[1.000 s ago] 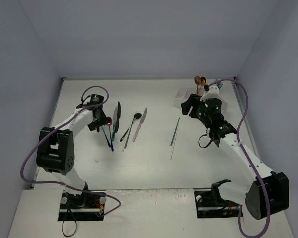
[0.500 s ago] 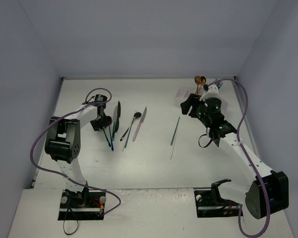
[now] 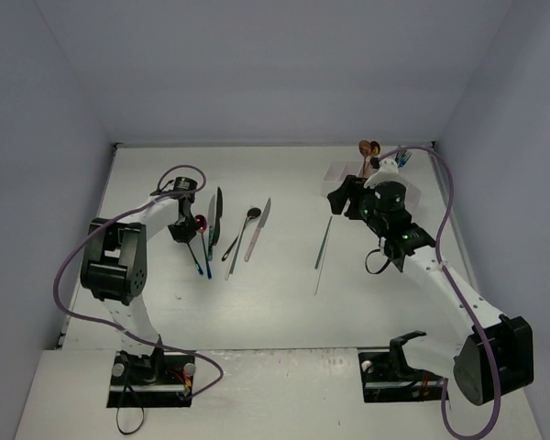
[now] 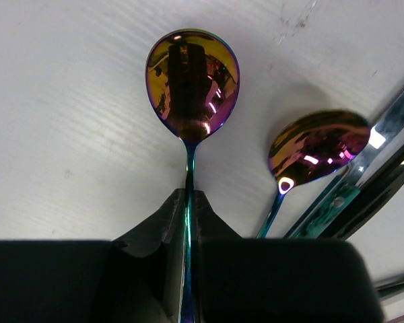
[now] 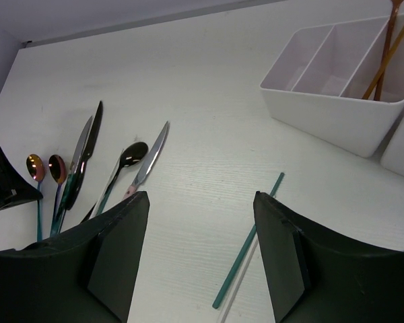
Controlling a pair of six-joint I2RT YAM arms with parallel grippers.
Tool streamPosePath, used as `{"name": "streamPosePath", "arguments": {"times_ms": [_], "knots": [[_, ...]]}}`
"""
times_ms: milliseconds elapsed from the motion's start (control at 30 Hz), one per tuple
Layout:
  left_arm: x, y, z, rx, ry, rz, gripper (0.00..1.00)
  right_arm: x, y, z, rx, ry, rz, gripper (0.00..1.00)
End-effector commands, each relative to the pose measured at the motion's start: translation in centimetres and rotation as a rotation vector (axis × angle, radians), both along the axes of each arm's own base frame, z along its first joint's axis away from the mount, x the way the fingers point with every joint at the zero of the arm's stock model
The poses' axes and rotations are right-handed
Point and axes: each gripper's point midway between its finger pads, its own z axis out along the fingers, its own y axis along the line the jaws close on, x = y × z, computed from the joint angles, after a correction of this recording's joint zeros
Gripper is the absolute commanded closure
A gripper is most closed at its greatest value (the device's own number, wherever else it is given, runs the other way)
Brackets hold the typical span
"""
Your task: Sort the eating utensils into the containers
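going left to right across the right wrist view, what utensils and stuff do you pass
rainbow spoon → second rainbow spoon → two knives → black spoon → silver knife → green stick → white containers

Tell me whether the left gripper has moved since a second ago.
Yes, slightly. The left gripper has moved down, closer to the table, and has shut on the iridescent spoon by its handle.

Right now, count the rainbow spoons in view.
2. One rainbow spoon is pinched by its handle in the left gripper; the second spoon lies beside it on the table. Others may hide under the arm.
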Motion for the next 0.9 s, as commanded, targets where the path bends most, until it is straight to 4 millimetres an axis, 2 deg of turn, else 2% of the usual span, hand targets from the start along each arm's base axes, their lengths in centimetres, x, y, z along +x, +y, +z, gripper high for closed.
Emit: {"name": "streamPosePath", "arguments": {"times_ms": [0, 100, 167, 333, 400, 467, 500, 633, 767, 867], "knots": [[0.7, 0.4, 7.5, 0.03, -0.206, -0.081, 1.0, -0.4, 3.8, 4.6, 0.058, -0.096, 0.127, 0.39], [0.0, -0.5, 11.0, 0.031, -0.326, -0.159, 1.0, -1.4, 7.0, 5.5, 0.08, -0.098, 0.23, 0.39], [-0.8, -2.0, 15.0, 0.01, -0.456, -0.238, 1.0, -2.0, 8.9, 5.8, 0.099, -0.089, 0.291, 0.39], [-3.2, -5.7, 21.2, -0.032, -0.694, -0.417, 1.0, -3.5, 13.4, 8.9, 0.143, -0.123, 0.409, 0.4], [-4.5, -7.2, 23.1, -0.054, -0.763, -0.482, 1.0, -4.3, 15.2, 9.2, 0.145, -0.123, 0.45, 0.4], [-5.5, -8.4, 24.9, -0.079, -0.823, -0.532, 1.0, -4.5, 16.8, 10.6, 0.157, -0.144, 0.477, 0.4], [-6.0, -8.8, 25.8, -0.091, -0.851, -0.552, 1.0, -4.4, 17.5, 10.6, 0.154, -0.142, 0.485, 0.41], [-7.4, -10.7, 27.7, -0.13, -0.922, -0.624, 1.0, -5.4, 20.2, 12.4, 0.157, -0.181, 0.536, 0.41], [-8.1, -11.5, 29.6, -0.167, -0.981, -0.634, 1.0, -6.2, 22.1, 12.3, 0.137, -0.19, 0.574, 0.42], [-8.3, -12.0, 30.0, -0.174, -0.989, -0.649, 1.0, -6.9, 23.3, 12.1, 0.118, -0.2, 0.594, 0.43]]}}
